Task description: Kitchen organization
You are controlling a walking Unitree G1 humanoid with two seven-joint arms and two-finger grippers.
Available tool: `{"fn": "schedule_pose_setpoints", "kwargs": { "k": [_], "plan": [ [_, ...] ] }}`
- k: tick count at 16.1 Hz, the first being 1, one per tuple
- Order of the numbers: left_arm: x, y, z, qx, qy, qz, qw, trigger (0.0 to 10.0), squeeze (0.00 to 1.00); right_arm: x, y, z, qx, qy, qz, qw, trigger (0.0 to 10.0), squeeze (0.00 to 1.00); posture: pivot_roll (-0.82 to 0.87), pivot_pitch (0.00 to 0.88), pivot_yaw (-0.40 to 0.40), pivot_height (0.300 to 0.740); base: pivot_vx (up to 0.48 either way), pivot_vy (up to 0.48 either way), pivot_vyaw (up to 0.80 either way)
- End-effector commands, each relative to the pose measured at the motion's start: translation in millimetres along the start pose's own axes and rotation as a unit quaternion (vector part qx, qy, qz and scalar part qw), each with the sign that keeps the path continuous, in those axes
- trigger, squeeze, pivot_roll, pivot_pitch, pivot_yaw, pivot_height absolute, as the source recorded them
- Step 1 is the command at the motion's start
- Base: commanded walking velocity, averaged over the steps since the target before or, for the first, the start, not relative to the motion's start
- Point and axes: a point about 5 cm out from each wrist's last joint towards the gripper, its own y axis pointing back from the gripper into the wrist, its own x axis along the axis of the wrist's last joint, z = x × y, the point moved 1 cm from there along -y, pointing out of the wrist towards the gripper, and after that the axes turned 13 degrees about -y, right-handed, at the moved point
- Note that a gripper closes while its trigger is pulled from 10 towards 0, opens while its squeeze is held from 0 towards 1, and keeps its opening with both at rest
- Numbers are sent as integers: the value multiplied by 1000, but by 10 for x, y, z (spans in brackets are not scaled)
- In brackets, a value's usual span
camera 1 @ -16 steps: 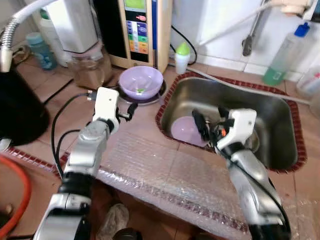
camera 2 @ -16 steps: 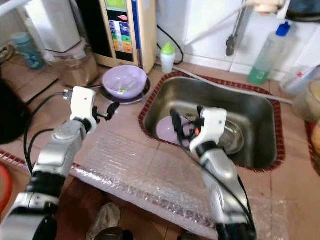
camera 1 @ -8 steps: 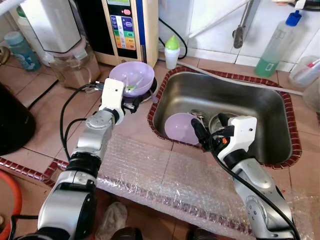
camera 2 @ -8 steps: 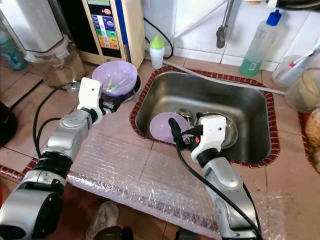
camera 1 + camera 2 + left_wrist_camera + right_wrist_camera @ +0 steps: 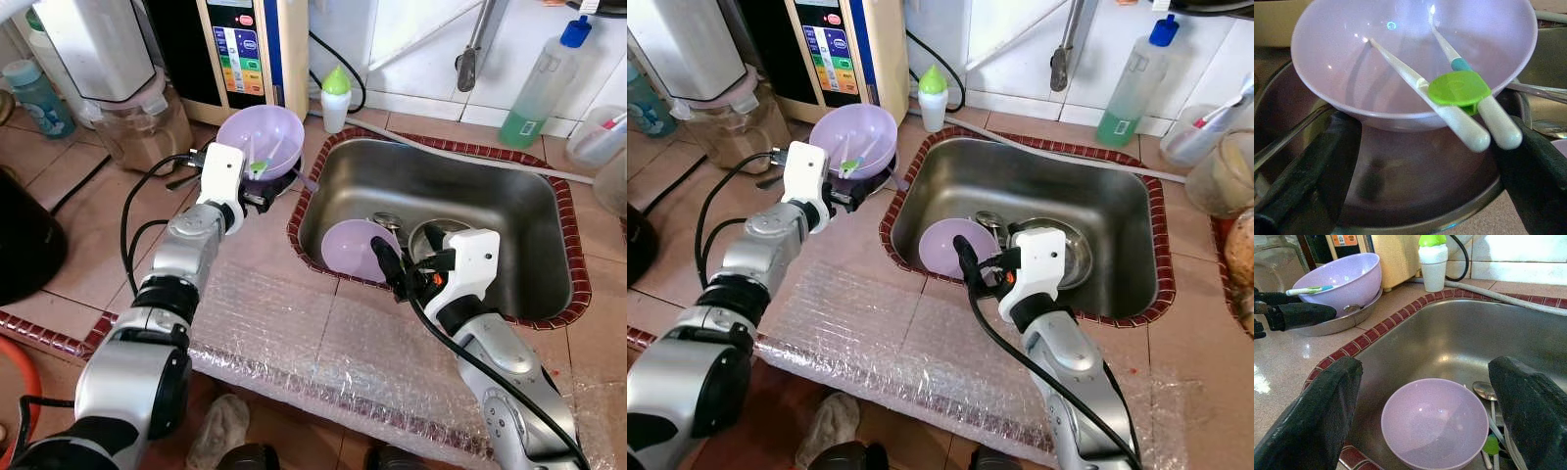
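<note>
A purple bowl (image 5: 260, 132) sits in a shallow metal dish (image 5: 1415, 196) on the counter, left of the sink. White training chopsticks with a green clip (image 5: 1459, 89) lie in it. My left gripper (image 5: 263, 193) is open right in front of this bowl, its fingers (image 5: 1327, 156) spread to either side of the dish. A second purple bowl (image 5: 1435, 423) lies in the steel sink (image 5: 529, 220), at its near left. My right gripper (image 5: 404, 264) hovers open above the sink's near edge, facing that bowl, with nothing held.
Spoons (image 5: 1484, 389) and a metal bowl (image 5: 436, 235) lie beside the sink bowl. Bubble wrap (image 5: 323, 352) covers the counter's front. A microwave oven (image 5: 250, 49), a green-capped bottle (image 5: 336, 98) and a glass jar (image 5: 147, 127) stand behind. A soap bottle (image 5: 539, 88) stands at the far right.
The camera has shifted. My left gripper has closed in on the counter bowl. The right gripper stays over the sink's near edge, still open.
</note>
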Motion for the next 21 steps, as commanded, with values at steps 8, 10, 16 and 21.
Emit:
{"fn": "schedule_pose_setpoints", "kwargs": {
  "k": [8, 10, 16, 21],
  "plan": [
    [-22, 60, -132, -3, 13, -23, 1000, 10000, 0, 23, -93, -6, 3, 9, 2, 1000, 10000, 0, -124, 100, 65, 740, 0, 0, 0],
    [-34, 94, -139, -5, 18, -30, 999, 10000, 0, 32, -113, 3, 3, 10, 3, 1000, 10000, 0, -116, 95, 64, 740, 0, 0, 0],
    [-27, 327, -167, -28, 32, -53, 998, 10000, 0, 45, -186, 23, 5, 12, 9, 1000, 10000, 0, -84, 83, 69, 740, 0, 0, 0],
    [-74, 520, -133, -58, 29, -78, 995, 10000, 0, 41, -244, 15, 8, 12, 13, 1000, 10000, 0, -62, 71, 76, 740, 0, 0, 0]
  ]
}}
